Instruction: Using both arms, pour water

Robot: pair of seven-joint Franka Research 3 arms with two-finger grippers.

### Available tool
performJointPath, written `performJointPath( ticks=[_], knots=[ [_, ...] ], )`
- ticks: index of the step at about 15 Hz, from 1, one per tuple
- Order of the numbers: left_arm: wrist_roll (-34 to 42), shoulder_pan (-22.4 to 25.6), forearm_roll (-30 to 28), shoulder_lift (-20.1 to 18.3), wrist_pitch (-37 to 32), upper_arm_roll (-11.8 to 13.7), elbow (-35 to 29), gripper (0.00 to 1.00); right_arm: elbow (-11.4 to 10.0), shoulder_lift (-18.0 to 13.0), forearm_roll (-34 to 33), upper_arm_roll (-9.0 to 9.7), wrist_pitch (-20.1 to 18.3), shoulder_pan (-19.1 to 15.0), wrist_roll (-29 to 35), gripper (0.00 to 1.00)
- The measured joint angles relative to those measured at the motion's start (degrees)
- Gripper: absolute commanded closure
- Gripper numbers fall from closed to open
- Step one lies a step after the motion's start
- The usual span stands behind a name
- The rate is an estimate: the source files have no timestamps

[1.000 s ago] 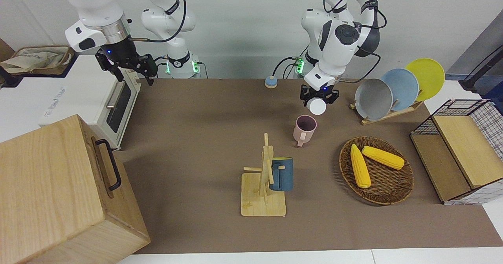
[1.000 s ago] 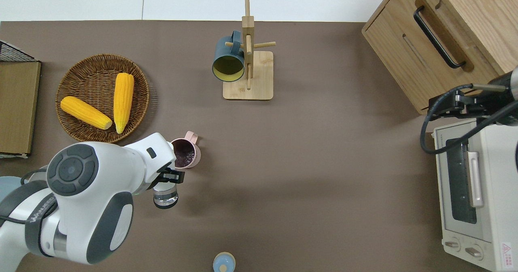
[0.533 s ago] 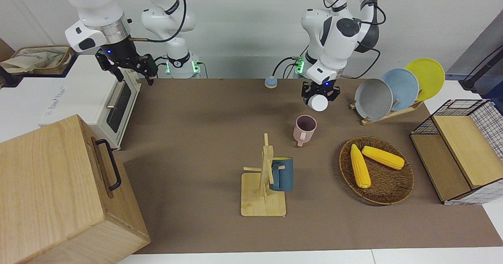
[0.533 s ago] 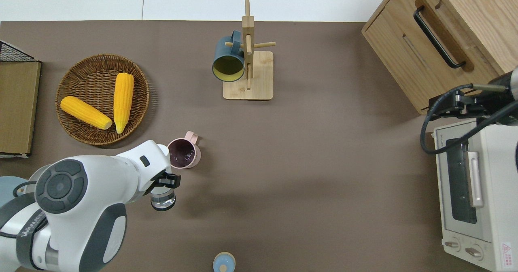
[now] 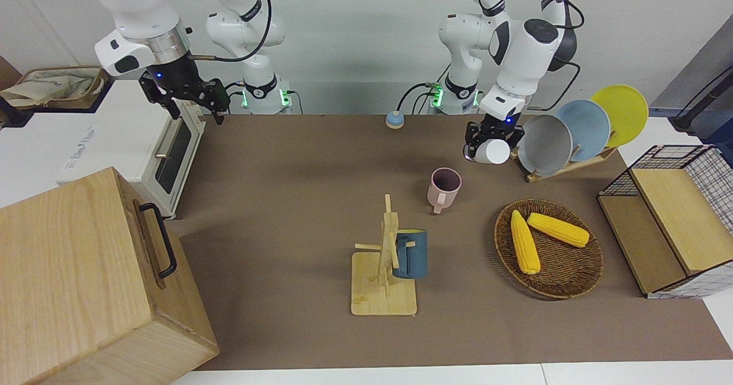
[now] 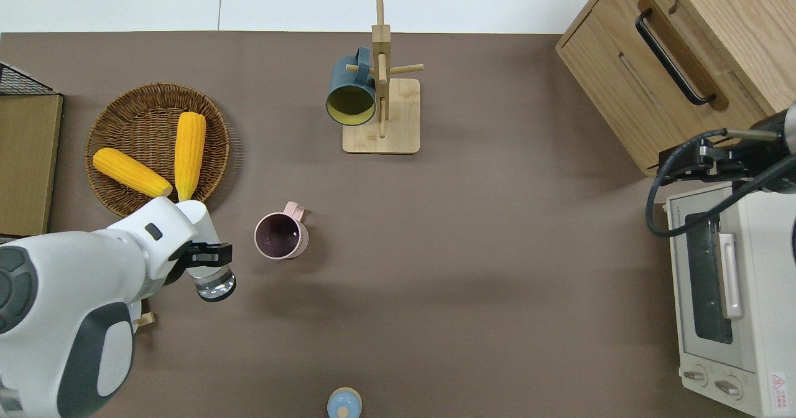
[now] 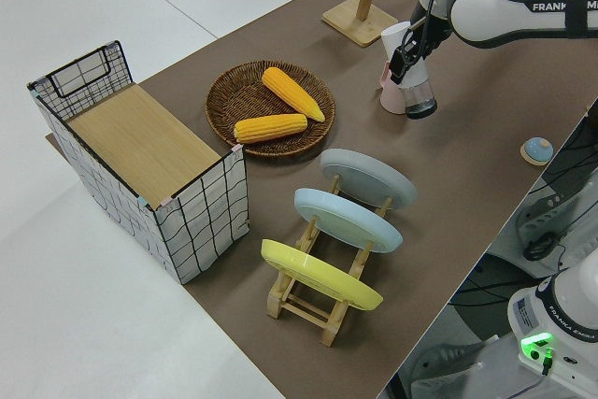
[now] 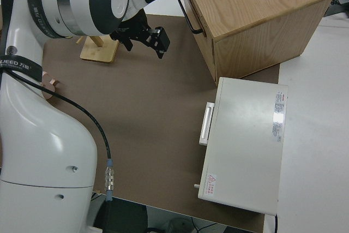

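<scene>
A clear bottle (image 6: 214,283) is held in the left gripper (image 6: 208,257), whose fingers are clamped on its sides. The bottle is carried in the air, roughly upright in the left side view, over bare brown worktop (image 6: 472,269) beside the pink mug (image 6: 281,236) and toward the left arm's end. The bottle and the mug are apart. The pink mug stands upright on the worktop with its handle turned away from the robots, and a dark inside is seen in it. A round wicker tray (image 6: 127,97) with two corn cobs (image 6: 189,155) is set farther from the robots than the gripper, near the left arm's end of the worktop. A rack of three plates (image 5: 572,130) stands close to the robots' edge at that same end, just beside the held bottle in the front view. A wooden mug stand (image 6: 380,88) with a blue mug (image 6: 352,88) hung on it is placed near the worktop's edge farthest from the robots. A small blue cap (image 6: 344,404) lies at the robots' edge. The right arm is parked; its gripper's (image 5: 192,101) fingers are seen spread apart.
</scene>
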Motion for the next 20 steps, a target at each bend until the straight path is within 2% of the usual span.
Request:
performJointPath(
  ticks=[4,11,16,20],
  knots=[
    [1.5,6.5,0.7,-0.2,6.2,0.3,1.7,1.00,0.0,0.0,0.0,0.00,0.0,0.0,0.0,0.015],
    [2.0,14.4,3.0,0.7,9.7,1.1,15.1,1.00,0.0,0.0,0.0,0.00,0.0,0.0,0.0,0.015],
    [3.1,17.7,3.3,7.6,10.4,1.2,26.5,1.00,0.0,0.0,0.0,0.00,0.0,0.0,0.0,0.017],
    [9.4,22.4,2.4,13.8,11.0,1.3,35.3,1.00,0.0,0.0,0.0,0.00,0.0,0.0,0.0,0.015]
  ],
)
